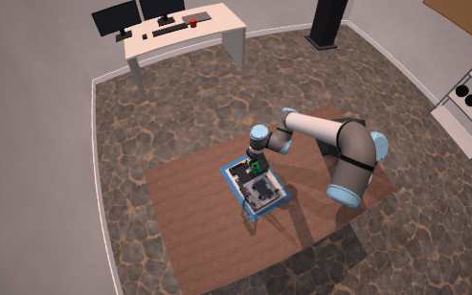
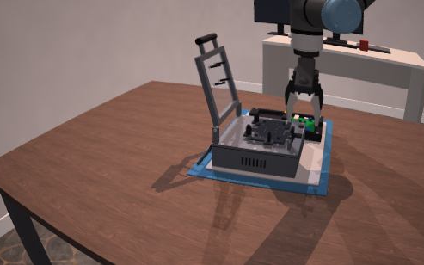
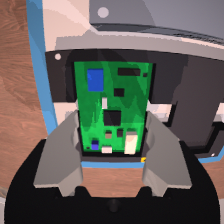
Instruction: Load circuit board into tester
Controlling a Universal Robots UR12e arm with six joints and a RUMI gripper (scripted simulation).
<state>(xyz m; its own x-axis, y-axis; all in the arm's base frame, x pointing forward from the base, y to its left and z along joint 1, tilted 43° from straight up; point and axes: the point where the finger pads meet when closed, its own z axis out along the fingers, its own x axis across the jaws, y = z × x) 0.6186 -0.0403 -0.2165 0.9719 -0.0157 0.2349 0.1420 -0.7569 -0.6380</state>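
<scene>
Two fingers [image 1: 251,163] [image 2: 291,107] are clamped on the one circuit board [image 1: 256,167] [image 2: 304,121] [image 3: 112,100], a fingertip against each long edge. The board lies in the black tray [image 1: 238,170] [image 2: 314,137] [image 3: 190,82], component side up. Its nearer end in the wrist view carries a large white block [image 3: 131,143] and a smaller one [image 3: 106,149]; one blue square [image 3: 95,80] sits toward the other end.

From outside, the tester's body partly hides the tray and the board. The one tester [image 1: 261,203] [image 2: 256,159] [image 3: 150,12] stands beside the tray, cut off by the wrist picture's upper edge. Its one lid [image 2: 205,86] stands raised, with one black handle [image 2: 205,39]; from above, the lid is hard to make out. Several dark posts rise inside, but the two pins are too small to tell, and so are the holes in the board. Which post is the one standing by itself is unclear.

One blue-edged mat [image 1: 282,197] [image 2: 261,184] [image 3: 37,60] lies under both, on the brown surface [image 1: 190,206] [image 2: 106,172] [image 3: 12,100]. Behind, one red mug [image 1: 192,23] [image 2: 364,45] stands on a desk [image 1: 213,24] [image 2: 390,60]; two monitors there are cut off in the outside view
</scene>
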